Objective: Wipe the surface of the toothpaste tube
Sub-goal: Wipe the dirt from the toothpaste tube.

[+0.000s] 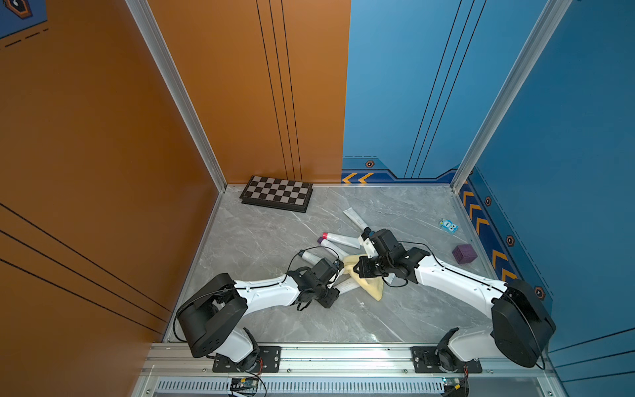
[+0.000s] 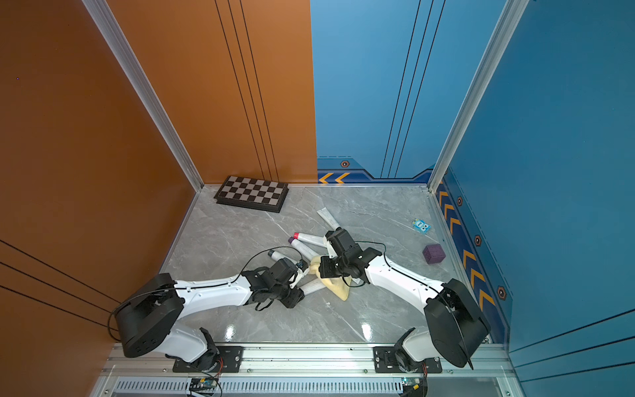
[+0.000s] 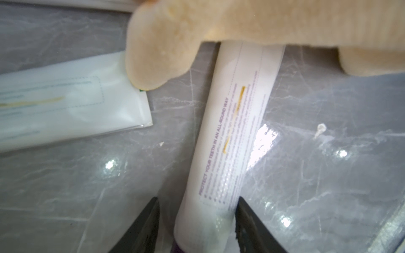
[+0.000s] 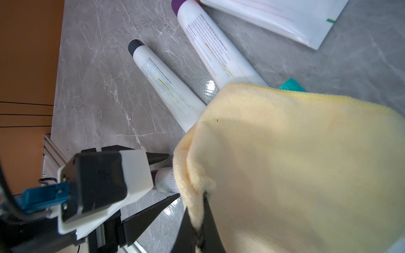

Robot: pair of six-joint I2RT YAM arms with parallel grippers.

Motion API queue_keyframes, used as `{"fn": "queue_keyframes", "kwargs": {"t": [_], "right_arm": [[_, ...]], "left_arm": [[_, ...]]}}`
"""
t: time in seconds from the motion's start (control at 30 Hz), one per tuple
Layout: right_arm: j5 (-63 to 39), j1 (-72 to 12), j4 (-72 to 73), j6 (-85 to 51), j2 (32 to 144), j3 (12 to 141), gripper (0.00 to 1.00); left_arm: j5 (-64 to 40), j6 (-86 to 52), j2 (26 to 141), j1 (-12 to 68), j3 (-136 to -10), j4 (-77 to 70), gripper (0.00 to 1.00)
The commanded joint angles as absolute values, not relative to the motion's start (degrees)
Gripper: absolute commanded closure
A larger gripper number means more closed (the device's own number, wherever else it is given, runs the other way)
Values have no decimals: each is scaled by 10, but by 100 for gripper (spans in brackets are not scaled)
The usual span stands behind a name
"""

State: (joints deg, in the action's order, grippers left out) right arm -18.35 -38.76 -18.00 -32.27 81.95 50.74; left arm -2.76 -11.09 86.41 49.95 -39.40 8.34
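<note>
A white toothpaste tube (image 3: 230,131) with purple print, a purple cap and yellow streaks lies flat on the marble table. My left gripper (image 3: 197,198) straddles its cap end. One finger touches the tube and a small gap shows at the other, so the jaws stand open around it. The tube's far end disappears under a pale yellow cloth (image 4: 295,164). My right gripper (image 4: 196,203) is shut on a fold of that cloth and holds it over the tube. In both top views the tube (image 1: 347,285) (image 2: 312,286) pokes out from under the cloth (image 1: 371,285) (image 2: 338,288) between the two wrists.
Several other white tubes lie just beyond: a dark-capped one (image 4: 162,83), a purple-capped one (image 4: 214,48), a red-capped one (image 1: 340,238) and one further back (image 1: 355,218). A chessboard (image 1: 276,194) sits at the back left. A purple cube (image 1: 464,253) and a blue toy (image 1: 449,225) lie at the right.
</note>
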Motion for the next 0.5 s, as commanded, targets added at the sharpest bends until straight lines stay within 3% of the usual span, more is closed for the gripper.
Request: {"fn": "queue_keyframes", "kwargs": {"t": [0.0,0.07,0.47], "right_arm": [[-193,-392,-171,-333,812,494,100],[-193,-391,-171,-332,810,494,100],[-202,-388,-154,-340,838,504,100]], "left_arm": [[-30,-102,886,504,-401,103,55],[-34,-102,889,503,-402,103,61],[-50,-102,894,507,-400,103,69]]}}
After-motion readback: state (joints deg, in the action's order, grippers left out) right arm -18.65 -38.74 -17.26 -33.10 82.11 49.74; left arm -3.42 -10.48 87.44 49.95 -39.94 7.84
